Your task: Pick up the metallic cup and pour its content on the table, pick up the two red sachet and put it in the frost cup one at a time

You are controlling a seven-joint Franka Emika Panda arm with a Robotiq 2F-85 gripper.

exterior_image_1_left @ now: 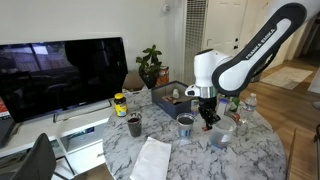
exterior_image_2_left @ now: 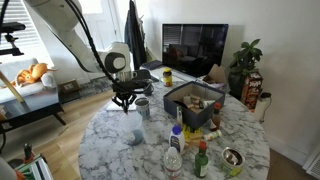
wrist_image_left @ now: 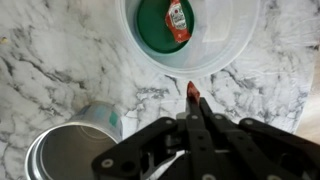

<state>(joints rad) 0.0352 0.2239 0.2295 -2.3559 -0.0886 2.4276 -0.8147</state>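
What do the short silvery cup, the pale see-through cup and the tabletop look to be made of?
Short silvery-grey cup: likely metal, dull grey inside with a bright reflective rim. Pale frosted cup: probably plastic, its wall hazily translucent. Round table: white with grey veins, marble or a marble-look surface; cannot tell which.

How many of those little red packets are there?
2. One red sachet lies inside the frost cup; the second red sachet is pinched in the claw, near the cup's rim. Others may be hidden.
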